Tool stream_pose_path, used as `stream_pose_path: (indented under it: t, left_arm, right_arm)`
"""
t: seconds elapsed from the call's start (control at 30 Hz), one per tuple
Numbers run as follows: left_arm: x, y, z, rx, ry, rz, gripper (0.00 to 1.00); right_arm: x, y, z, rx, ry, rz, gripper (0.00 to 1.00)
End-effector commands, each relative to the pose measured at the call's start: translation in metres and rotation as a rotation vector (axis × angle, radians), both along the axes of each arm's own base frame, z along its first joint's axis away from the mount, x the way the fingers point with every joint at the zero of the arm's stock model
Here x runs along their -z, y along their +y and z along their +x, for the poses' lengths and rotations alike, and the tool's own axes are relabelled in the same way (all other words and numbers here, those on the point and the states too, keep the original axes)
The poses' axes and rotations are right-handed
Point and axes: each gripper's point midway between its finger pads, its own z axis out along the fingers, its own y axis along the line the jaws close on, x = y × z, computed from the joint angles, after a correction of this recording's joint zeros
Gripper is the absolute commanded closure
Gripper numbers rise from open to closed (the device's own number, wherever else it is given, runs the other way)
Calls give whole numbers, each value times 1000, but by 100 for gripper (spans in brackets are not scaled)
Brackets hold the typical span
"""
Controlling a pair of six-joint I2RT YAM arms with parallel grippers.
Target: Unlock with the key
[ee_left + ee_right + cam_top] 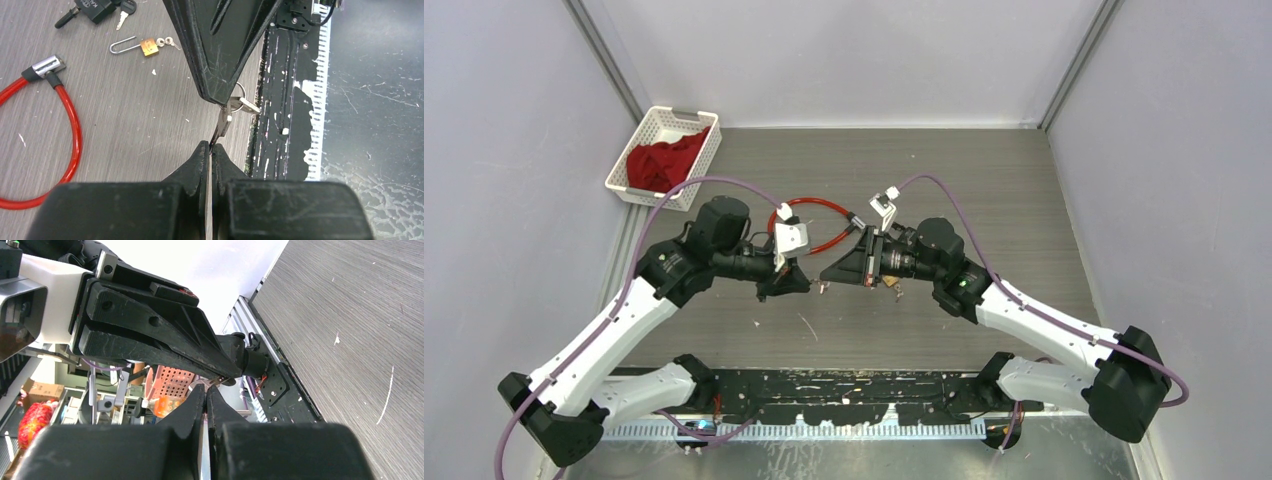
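A small silver key on a ring with a second key hangs in the air between both grippers. My left gripper is shut on the tip of the key's blade. My right gripper reaches in nearly level from the right and is shut on the key's head by the ring. The two grippers meet tip to tip above the table's middle, left and right. A small brass padlock with its shackle and its own keys lies on the table beyond. The key barely shows in the right wrist view.
A red cable lock with a metal end loops on the table, and a black lock body with a key lies near it. A white basket with red cloth stands at the back left.
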Motion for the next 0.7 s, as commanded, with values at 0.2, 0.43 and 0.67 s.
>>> stream_pose_path:
  t: [0.2, 0.43, 0.67]
  left_arm:
    - [-30, -1, -2, -3, -1, -35, 100]
    - [-31, -7, -31, 81, 293, 20, 100]
    - [-28, 1, -47, 120, 422, 103, 100]
  right_arm:
    - [-4, -3, -11, -51, -63, -12, 70]
    - [-8, -7, -14, -65, -99, -33, 46]
    - [-32, -28, -13, -51, -185, -46, 33]
